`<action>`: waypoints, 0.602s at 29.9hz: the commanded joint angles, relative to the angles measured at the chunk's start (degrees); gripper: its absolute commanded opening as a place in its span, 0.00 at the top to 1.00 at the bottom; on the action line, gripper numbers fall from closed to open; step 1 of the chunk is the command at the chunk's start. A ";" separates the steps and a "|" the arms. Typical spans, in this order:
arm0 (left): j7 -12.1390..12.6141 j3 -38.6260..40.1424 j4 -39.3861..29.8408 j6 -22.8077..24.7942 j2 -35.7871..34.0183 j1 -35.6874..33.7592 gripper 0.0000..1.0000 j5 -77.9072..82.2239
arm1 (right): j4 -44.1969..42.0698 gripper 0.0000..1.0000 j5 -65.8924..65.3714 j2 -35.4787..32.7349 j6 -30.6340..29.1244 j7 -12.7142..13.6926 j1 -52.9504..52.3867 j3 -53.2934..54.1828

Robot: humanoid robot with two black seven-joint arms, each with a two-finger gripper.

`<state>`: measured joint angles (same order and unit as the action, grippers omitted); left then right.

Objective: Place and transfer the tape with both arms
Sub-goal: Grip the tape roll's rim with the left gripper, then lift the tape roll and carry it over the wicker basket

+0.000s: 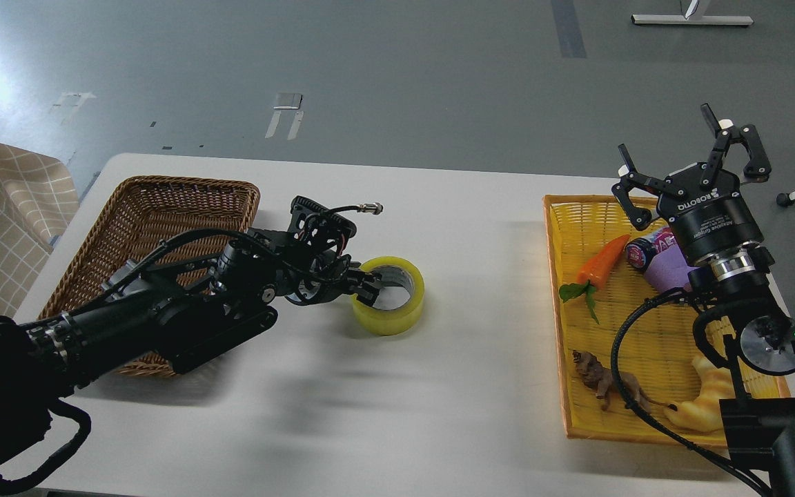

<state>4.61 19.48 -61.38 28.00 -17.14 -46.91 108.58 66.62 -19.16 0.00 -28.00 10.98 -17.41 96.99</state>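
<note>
The tape (389,296) lay flat on the white table (439,228), between the brown wicker basket (163,207) and the yellow tray (577,386). The left gripper (364,284) was clamped on the roll's near-left wall, one finger reaching inside the core. The right gripper (691,172) hung above the tray with fingers spread, holding nothing. In the tray lay a toy carrot (601,262), a toy lion (608,386) and a croissant toy (704,404).
</note>
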 commanded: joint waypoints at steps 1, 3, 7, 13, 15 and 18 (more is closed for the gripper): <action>-1.27 0.12 -0.59 0.00 -0.61 -0.37 1.00 0.06 | 0.00 0.01 0.00 0.00 0.00 0.00 -0.08 0.04; -1.27 0.47 -2.07 0.00 -0.79 -0.98 1.00 -0.03 | 0.00 0.01 0.00 0.00 0.00 0.00 -0.08 0.04; -1.18 0.56 -4.54 0.00 -1.31 -2.74 1.00 -0.12 | 0.00 0.01 0.00 0.00 0.00 0.00 -0.08 0.04; -1.18 0.65 -5.77 0.00 -3.42 -9.94 1.00 -5.03 | 0.18 0.01 0.00 0.00 0.00 0.00 -0.25 0.13; -1.18 0.47 -5.77 0.00 -4.48 -12.67 1.00 -7.58 | 0.18 0.01 0.00 0.00 0.00 0.00 -0.17 0.13; -1.79 0.47 -5.77 0.00 -6.76 -16.36 1.00 -10.05 | 0.18 0.01 0.00 0.00 0.00 -0.08 -0.08 0.22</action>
<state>3.34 20.03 -67.18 28.00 -22.24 -60.42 100.48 66.77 -19.16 0.00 -28.00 10.98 -17.62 97.12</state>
